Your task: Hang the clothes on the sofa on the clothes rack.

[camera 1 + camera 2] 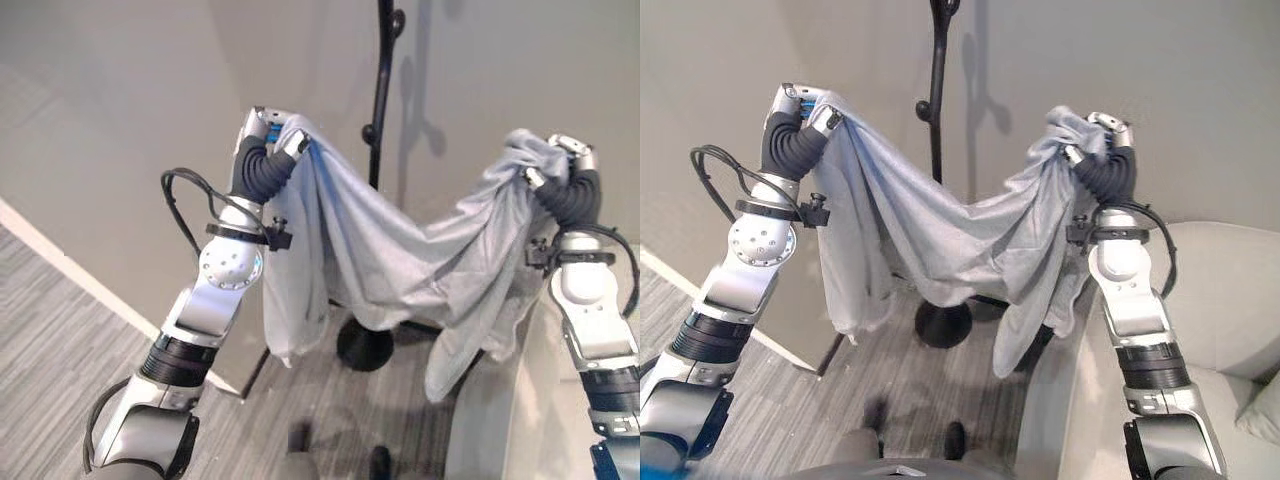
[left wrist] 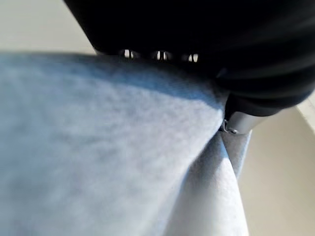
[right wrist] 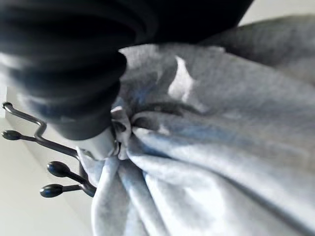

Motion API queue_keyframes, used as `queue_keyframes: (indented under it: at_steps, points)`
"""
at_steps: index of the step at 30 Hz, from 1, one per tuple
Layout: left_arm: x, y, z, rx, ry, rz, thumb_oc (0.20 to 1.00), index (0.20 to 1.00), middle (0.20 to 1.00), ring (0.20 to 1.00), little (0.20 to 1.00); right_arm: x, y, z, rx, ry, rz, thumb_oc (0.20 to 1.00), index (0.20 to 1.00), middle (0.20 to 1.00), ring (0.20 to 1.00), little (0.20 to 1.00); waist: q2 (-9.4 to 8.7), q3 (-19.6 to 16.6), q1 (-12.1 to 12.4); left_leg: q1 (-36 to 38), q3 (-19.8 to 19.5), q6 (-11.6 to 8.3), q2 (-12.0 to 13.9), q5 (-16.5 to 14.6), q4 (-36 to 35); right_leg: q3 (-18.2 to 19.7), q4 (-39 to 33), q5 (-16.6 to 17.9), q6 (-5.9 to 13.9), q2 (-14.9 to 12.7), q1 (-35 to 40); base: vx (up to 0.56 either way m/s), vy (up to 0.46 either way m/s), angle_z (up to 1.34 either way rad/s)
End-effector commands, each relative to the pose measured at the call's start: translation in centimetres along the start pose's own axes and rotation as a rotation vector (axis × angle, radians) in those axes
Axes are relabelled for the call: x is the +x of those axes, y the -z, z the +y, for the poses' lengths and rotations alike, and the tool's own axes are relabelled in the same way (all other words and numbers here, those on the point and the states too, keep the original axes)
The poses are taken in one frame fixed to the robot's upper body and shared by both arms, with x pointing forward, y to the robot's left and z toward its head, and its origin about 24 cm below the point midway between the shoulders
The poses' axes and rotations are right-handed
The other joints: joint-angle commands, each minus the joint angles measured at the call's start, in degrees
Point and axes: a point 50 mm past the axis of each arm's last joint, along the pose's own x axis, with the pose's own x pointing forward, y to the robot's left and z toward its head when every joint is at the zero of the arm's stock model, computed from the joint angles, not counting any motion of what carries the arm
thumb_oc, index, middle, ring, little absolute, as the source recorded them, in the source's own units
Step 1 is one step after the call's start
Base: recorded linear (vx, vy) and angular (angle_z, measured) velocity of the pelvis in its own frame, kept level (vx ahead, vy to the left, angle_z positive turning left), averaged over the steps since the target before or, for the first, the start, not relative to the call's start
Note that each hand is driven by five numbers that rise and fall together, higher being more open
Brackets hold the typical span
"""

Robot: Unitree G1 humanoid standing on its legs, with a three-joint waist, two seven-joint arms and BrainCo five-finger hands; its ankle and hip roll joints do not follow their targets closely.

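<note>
A pale wall (image 1: 1200,90) backs the whole scene, and below it lies grey striped carpet (image 1: 60,330). At the robot's right stands a light sofa (image 1: 1230,300), its armrest just beside the right forearm. Held up across the middle is the light grey garment (image 1: 940,240), stretched between the two raised arms so that its middle sags in a curve while loose folds hang down at each end, the longer ones reaching low on both sides. Behind the garment rises the black clothes rack (image 1: 937,90), a slim upright pole with knobbed pegs, standing on a round black base (image 1: 943,323) on the carpet under the sagging cloth; the garment hangs in front of the pole and rests on no peg. The left robot hand (image 1: 805,110) is raised at the garment's left end, its fingers curled round a bunch of the cloth, which drapes over and down from it. The right robot hand (image 1: 1095,145) is raised at the other end, near the sofa, its fingers likewise closed on gathered cloth that bunches above it. In the right wrist view the rack's dark pegs (image 3: 59,169) show just beside the bunched fabric.
</note>
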Motion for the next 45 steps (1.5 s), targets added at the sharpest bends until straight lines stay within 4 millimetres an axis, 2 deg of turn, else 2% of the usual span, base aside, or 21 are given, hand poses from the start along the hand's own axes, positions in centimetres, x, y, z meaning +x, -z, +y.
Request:
queue_keyframes:
  at_steps: [1,3,6,8,9,12,14,16,17,19,20,22,24,27,32,38,45]
  points:
    - [0.5,-1.1,2.0,-0.007,-0.074,-0.074,0.200,0.200,0.200,0.200,0.200,0.7,-2.2,-0.7,0.002,0.007,-0.121,0.200,0.200,0.200,0.200,0.200,-0.20,-3.51,0.02,10.59,-0.57,-0.51,-1.51,7.09,-10.68,6.02,-2.27,-3.62,10.89,-8.42,6.33,0.08,0.190,-0.55]
    - [0.3,-1.0,2.0,0.001,-0.064,-0.067,0.200,0.200,0.200,0.200,0.200,0.5,-2.1,-0.4,0.011,0.000,-0.114,0.200,0.200,0.200,0.200,0.200,-0.56,-3.90,0.22,10.82,0.38,0.15,-2.01,6.49,-10.54,6.53,-2.28,-3.40,11.61,-9.70,5.89,0.12,0.290,-0.88]
    - [0.0,-0.8,2.8,0.035,-0.071,-0.061,0.200,0.200,0.200,0.200,0.200,0.5,-2.1,0.7,0.039,-0.020,-0.107,0.200,0.200,0.200,0.200,0.200,-1.56,-4.15,1.02,11.59,3.15,2.78,-3.78,4.46,-9.51,8.45,-2.03,-1.40,13.53,-12.99,3.61,0.09,0.313,-0.37]
    - [-0.1,-0.8,3.1,0.054,-0.077,-0.064,0.200,0.200,0.200,0.200,0.200,0.7,-2.2,1.2,0.042,-0.034,-0.105,0.200,0.200,0.200,0.200,0.200,-2.03,-4.19,1.60,12.08,4.06,4.09,-4.88,2.69,-8.91,8.42,-1.90,-0.90,14.33,-14.25,2.99,0.07,0.239,-0.18]
    - [-0.1,-0.8,3.2,0.055,-0.078,-0.065,0.200,0.200,0.200,0.200,0.200,0.7,-2.2,1.2,0.043,-0.034,-0.106,0.200,0.200,0.200,0.200,0.200,-2.08,-4.00,1.61,11.79,4.18,4.18,-4.95,3.12,-8.62,8.59,-1.79,-0.49,14.39,-14.31,2.74,0.07,0.159,-0.12]
    - [-0.2,-0.8,3.3,0.067,-0.084,-0.062,0.200,0.200,0.200,0.200,0.200,0.7,-2.2,1.4,0.038,-0.042,-0.100,0.200,0.200,0.200,0.200,0.200,-2.43,-4.04,1.92,11.90,4.38,5.45,-6.22,1.71,-7.47,8.42,-1.07,-0.06,15.29,-16.02,2.46,0.04,0.161,0.07]
    - [-0.1,-0.9,3.3,0.065,-0.081,-0.064,0.200,0.200,0.200,0.200,0.200,0.6,-2.2,1.5,0.036,-0.044,-0.101,0.200,0.200,0.200,0.200,0.200,-2.28,-3.92,1.81,12.96,4.26,6.37,-6.94,0.18,-6.87,8.20,2.54,-0.29,15.29,-17.13,1.64,0.07,0.160,0.12]
    - [-0.1,-1.0,3.2,0.067,-0.080,-0.067,0.200,0.200,0.200,0.200,0.200,0.7,-2.4,1.7,0.034,-0.045,-0.107,0.200,0.200,0.200,0.200,0.200,-1.89,-2.91,1.53,13.59,4.22,7.02,-7.13,-0.32,-6.36,8.50,7.45,1.07,14.77,-17.28,-0.45,-0.02,0.075,0.08]
    - [0.0,-1.1,3.2,0.070,-0.080,-0.071,0.200,0.200,0.200,0.200,0.200,0.8,-2.6,1.8,0.037,-0.044,-0.113,0.200,0.200,0.200,0.200,0.200,-1.61,-2.28,1.58,13.63,4.29,7.21,-6.96,-0.48,-6.04,8.61,9.36,0.69,14.26,-17.00,-1.37,-0.03,0.040,-0.01]
    - [0.2,-1.4,3.4,0.080,-0.090,-0.087,0.200,0.200,0.200,0.200,0.200,1.0,-2.8,1.7,0.043,-0.037,-0.127,0.200,0.200,0.200,0.200,0.200,-1.21,-2.20,1.54,15.23,4.36,7.06,-6.78,-0.92,-6.69,5.48,7.35,0.85,13.36,-15.38,-3.73,0.05,-0.034,-0.22]
    - [0.0,-1.1,3.2,0.099,-0.097,-0.069,0.200,0.200,0.200,0.200,0.200,0.8,-2.4,1.3,-0.009,-0.030,-0.128,0.200,0.200,0.200,0.200,0.200,-2.09,-1.90,1.33,15.29,6.22,6.63,-6.46,-1.70,-6.36,3.29,4.41,0.49,13.37,-14.27,-4.44,0.07,-0.105,-0.41]
    - [0.4,-1.5,3.1,0.086,-0.091,-0.088,0.200,0.200,0.200,0.200,0.200,0.9,-2.8,1.0,-0.004,-0.036,-0.142,0.200,0.200,0.200,0.200,0.200,-2.21,-2.29,0.19,14.80,5.02,6.42,-6.75,-2.26,-5.04,4.81,0.35,0.81,13.52,-13.17,-2.12,0.08,-0.097,-0.08]
    - [0.1,-1.8,3.5,0.100,-0.095,-0.110,0.200,0.200,0.200,0.200,0.200,1.0,-2.9,0.6,0.008,-0.022,-0.144,0.200,0.200,0.200,0.200,0.200,-2.50,-3.56,0.91,16.42,4.67,5.76,-5.99,-1.46,-6.85,5.51,-2.25,1.88,14.15,-12.16,-0.31,0.18,-0.135,0.44]
    - [0.1,-1.9,3.8,0.098,-0.100,-0.115,0.200,0.200,0.200,0.200,0.200,1.0,-3.0,0.1,0.015,-0.016,-0.148,0.200,0.200,0.200,0.200,0.200,-2.21,-5.27,1.05,18.99,4.41,4.55,-4.87,0.22,-10.44,5.58,-2.42,1.50,13.79,-11.16,1.08,0.10,-0.129,0.02]
    - [0.2,-2.3,4.2,0.108,-0.087,-0.135,0.200,0.200,0.200,0.200,0.200,0.7,-3.4,-1.0,0.042,-0.029,-0.168,0.200,0.200,0.200,0.200,0.200,-1.40,-6.50,0.53,21.02,4.55,3.27,-2.93,0.56,-11.55,4.47,-2.42,-0.31,12.93,-10.48,3.54,0.04,-0.110,0.01]
    - [0.2,-3.1,5.1,0.125,-0.068,-0.178,0.200,0.200,0.200,0.200,0.200,1.2,-4.8,-2.2,0.114,-0.079,-0.244,0.200,0.200,0.200,0.200,0.200,-1.23,-7.48,0.63,21.75,5.17,2.71,-2.09,0.38,-11.63,4.10,-2.42,-1.25,12.51,-10.30,4.70,0.02,-0.035,0.02]
    - [-0.2,-4.1,7.5,0.209,-0.065,-0.223,0.200,0.200,0.200,0.200,0.200,1.2,-6.5,-3.3,0.235,-0.122,-0.334,0.200,0.200,0.200,0.200,0.200,-1.28,-8.09,0.90,22.04,5.60,2.38,-1.67,0.25,-11.63,3.95,-2.42,-1.54,12.32,-10.28,5.17,0.00,0.000,0.00]
